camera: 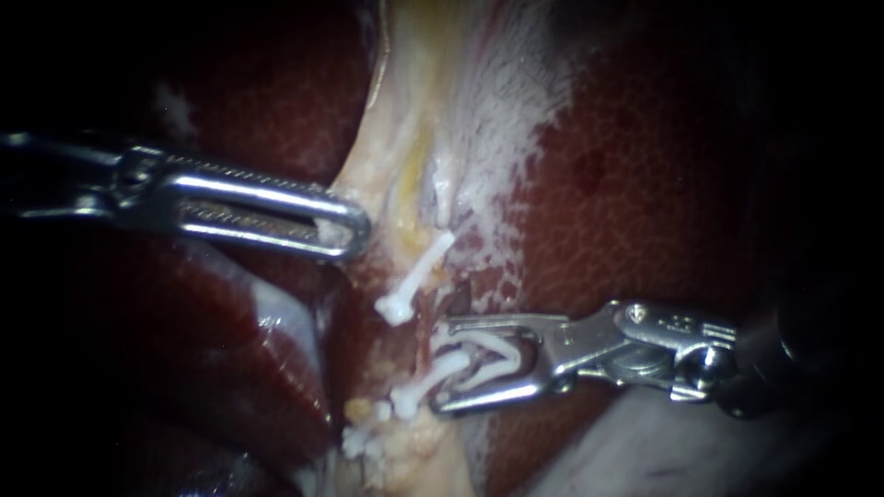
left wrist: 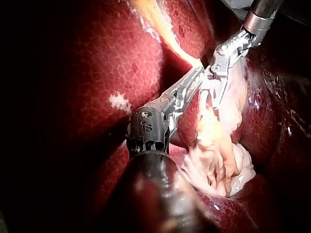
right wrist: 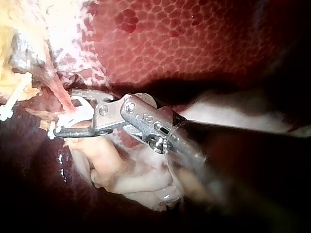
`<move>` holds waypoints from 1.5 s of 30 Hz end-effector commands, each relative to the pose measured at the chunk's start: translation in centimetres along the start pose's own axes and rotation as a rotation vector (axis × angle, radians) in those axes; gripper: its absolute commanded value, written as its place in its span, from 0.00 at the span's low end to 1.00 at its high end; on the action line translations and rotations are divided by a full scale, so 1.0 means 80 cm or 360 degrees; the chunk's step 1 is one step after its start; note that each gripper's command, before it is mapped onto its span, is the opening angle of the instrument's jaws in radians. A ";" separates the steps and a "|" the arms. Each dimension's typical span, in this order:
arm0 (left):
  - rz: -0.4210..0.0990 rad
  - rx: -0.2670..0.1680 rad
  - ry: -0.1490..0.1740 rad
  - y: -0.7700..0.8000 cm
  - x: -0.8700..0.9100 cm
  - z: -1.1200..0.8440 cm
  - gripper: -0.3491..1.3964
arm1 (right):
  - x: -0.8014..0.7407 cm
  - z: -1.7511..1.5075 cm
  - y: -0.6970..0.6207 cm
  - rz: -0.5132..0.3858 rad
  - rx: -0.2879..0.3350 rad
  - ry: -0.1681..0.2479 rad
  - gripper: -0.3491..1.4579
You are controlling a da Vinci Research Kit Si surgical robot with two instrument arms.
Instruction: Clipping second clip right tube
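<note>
Gleaming steel right instrument [camera: 442,366] — white V-shaped clip [camera: 481,357] within

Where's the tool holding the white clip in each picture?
Endoscope view: the right instrument enters from the right, jaws holding the white clip.
Left wrist view: just ahead of the left instrument, tips close together.
Right wrist view: its own instrument, clip between its jaws.
Shared landmark: the pale tissue.
</note>
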 end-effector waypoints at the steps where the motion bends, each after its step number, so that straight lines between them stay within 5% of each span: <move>1: 0.0000 -0.0001 0.0000 0.0000 0.0000 0.0000 0.00 | 0.0000 0.0000 0.0000 -0.0001 0.0000 0.0000 0.48; 45: 0.0001 -0.0003 -0.0001 0.0002 0.0001 0.0004 0.00 | 0.0001 0.0008 -0.0007 0.0048 0.0023 -0.0010 0.34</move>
